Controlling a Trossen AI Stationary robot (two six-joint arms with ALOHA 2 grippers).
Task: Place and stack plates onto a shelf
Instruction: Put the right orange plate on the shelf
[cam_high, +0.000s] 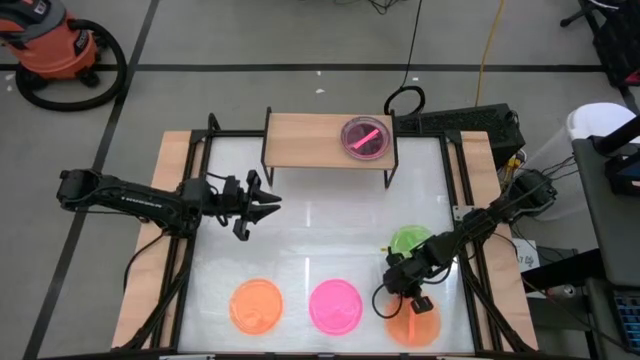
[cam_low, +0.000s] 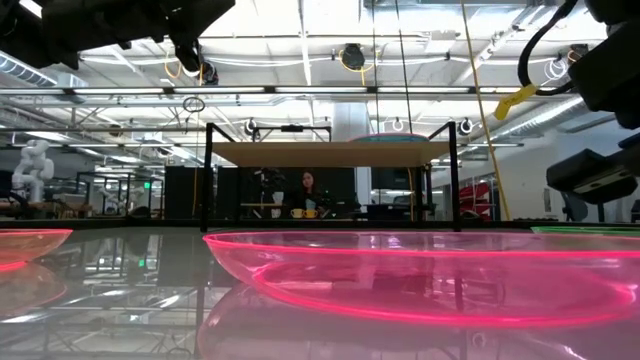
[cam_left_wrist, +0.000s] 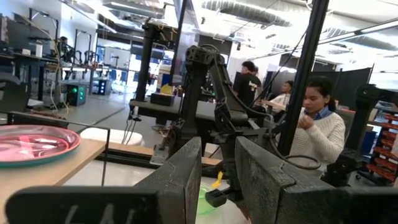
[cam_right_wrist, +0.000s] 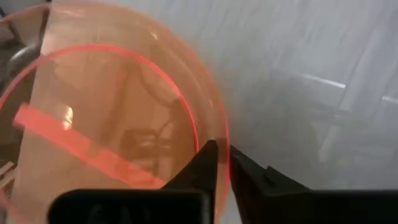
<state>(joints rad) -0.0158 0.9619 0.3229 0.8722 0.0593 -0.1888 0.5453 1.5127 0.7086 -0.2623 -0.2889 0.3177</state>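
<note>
Right gripper (cam_right_wrist: 222, 163) picks up an orange plate (cam_right_wrist: 112, 124).

Its fingers pinch the plate's rim near the table's (cam_high: 330, 240) front right corner. Next, lift it and carry it to the shelf (cam_high: 305, 140). The left gripper (cam_high: 262, 203) waits open, holding nothing.

Pink plate seen close at table level, shelf behind it

A pink plate (cam_low: 430, 280) is spread across the foreground on the glossy table (cam_low: 120, 300). The shelf (cam_low: 330, 153) is seen beyond on black legs, and a seated person (cam_low: 306, 192) is framed beneath it.
</note>
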